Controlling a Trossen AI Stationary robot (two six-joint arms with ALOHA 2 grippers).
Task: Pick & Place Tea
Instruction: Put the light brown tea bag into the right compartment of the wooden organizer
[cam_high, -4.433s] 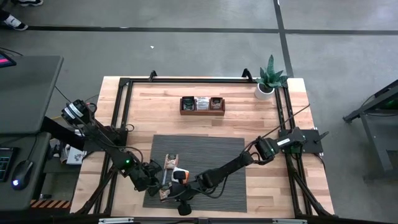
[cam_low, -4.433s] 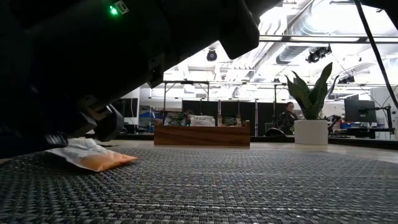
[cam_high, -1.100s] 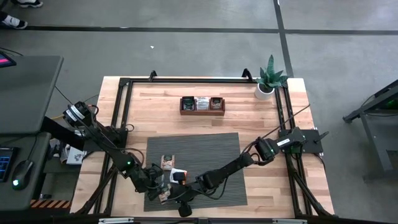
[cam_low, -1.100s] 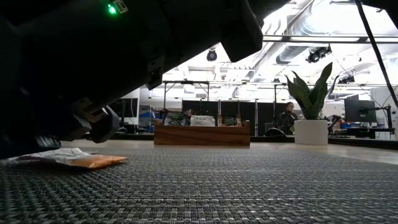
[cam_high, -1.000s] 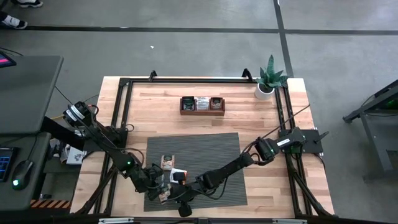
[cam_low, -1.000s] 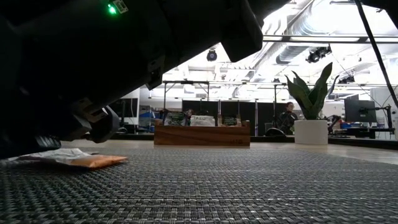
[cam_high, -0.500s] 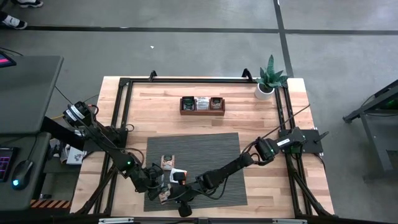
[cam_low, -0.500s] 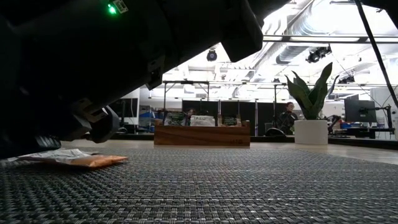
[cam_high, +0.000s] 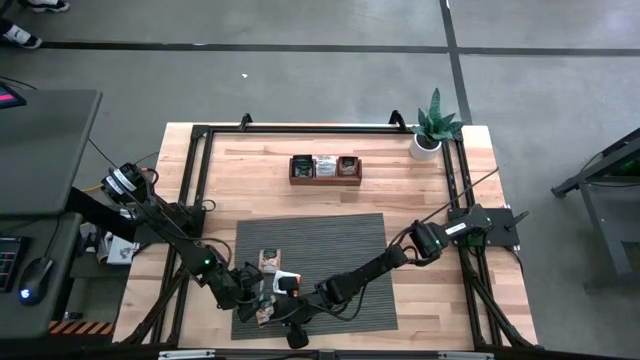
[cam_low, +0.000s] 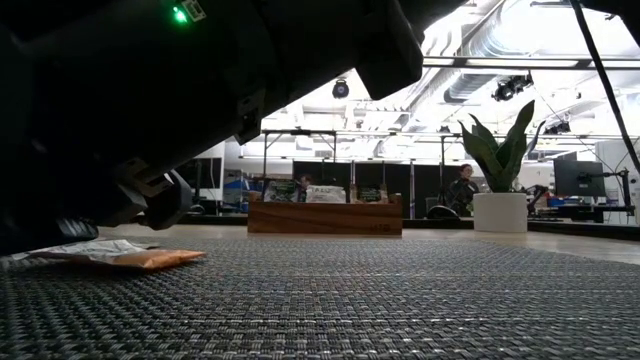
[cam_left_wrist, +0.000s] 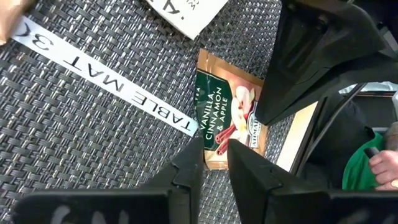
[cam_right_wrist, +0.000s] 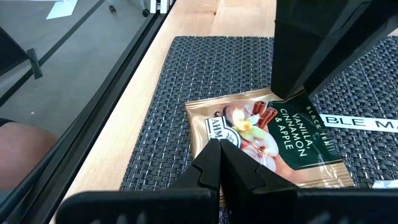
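Note:
A green-and-tan tea sachet (cam_left_wrist: 227, 106) marked vanilla, cinnamon and apple lies flat on the grey woven mat (cam_high: 340, 250). My left gripper (cam_left_wrist: 214, 152) and my right gripper (cam_right_wrist: 217, 149) meet over it at the mat's near left part, the left gripper (cam_high: 258, 292) just left of the right gripper (cam_high: 288, 300). The left fingers stand a narrow gap apart with the sachet's end between them. The right fingers are shut. A white sachet (cam_left_wrist: 186, 12) and a white strip (cam_left_wrist: 106, 81) lie beside it. An orange sachet (cam_low: 150, 259) lies flat on the mat. My left gripper has the sachet's tan end (cam_left_wrist: 214, 163) between its two fingertips and comes from above, pointing down. The sachet lies flat on the mat. My right gripper's shut fingertips (cam_right_wrist: 214, 152) sit over the sachet's opposite tan end (cam_right_wrist: 202, 127), from above. I cannot tell whether they touch it.
A wooden box (cam_high: 325, 168) with sachets standing in it sits on the table beyond the mat's far edge. A potted plant (cam_high: 433, 130) stands at the far right corner. A black frame rail (cam_high: 200, 180) runs along the table's sides. Bare mat lies to the right of the grippers.
My arms have stayed still, but my left fingers have moved in the last second. Against the oldest frames, the mat sits a little farther toward the table's left, and the orange sachet in the low view lies flatter on it.

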